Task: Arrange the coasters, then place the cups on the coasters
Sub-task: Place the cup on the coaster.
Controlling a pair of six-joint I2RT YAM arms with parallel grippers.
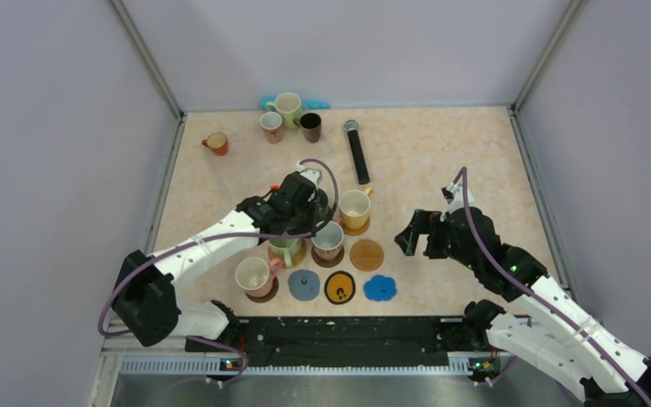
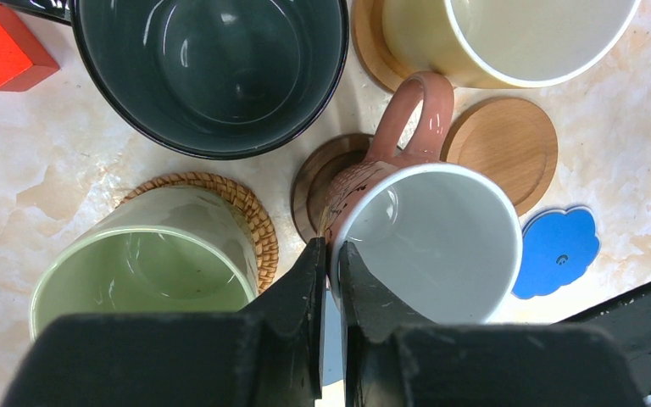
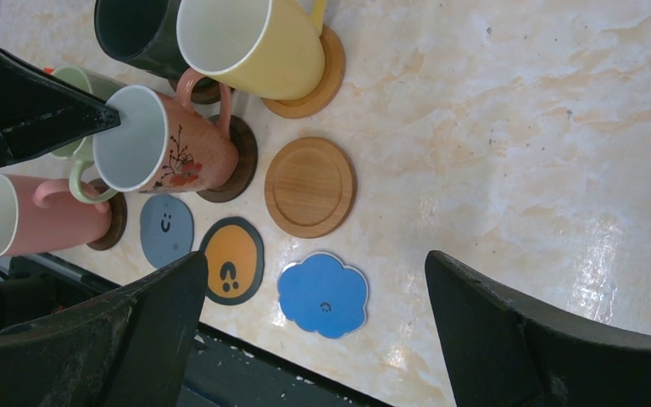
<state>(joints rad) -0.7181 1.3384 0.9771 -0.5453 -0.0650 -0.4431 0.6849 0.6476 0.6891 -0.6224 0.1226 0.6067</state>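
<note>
My left gripper (image 2: 331, 251) is shut on the near rim of a pink flowered cup (image 2: 428, 242), which sits over a dark brown coaster (image 2: 322, 174). Around it stand a pale green cup (image 2: 144, 263) on a woven coaster (image 2: 254, 220), a dark green cup (image 2: 212, 68) and a yellow cup (image 1: 355, 209) on a wooden coaster. A plain pink cup (image 1: 254, 275) stands on a dark coaster at the front. Bare coasters lie nearby: wooden (image 1: 367, 254), grey-blue (image 1: 303, 284), black-and-yellow (image 1: 340, 287), blue scalloped (image 3: 322, 294). My right gripper (image 1: 420, 240) hangs open to their right, holding nothing.
At the back stand an orange cup (image 1: 216, 142), a cream-green cup (image 1: 287, 108), a small pink cup (image 1: 271, 125) and a dark brown cup (image 1: 310, 126). A black microphone (image 1: 357, 151) lies beside them. A red-orange piece (image 2: 4, 47) lies by the dark green cup.
</note>
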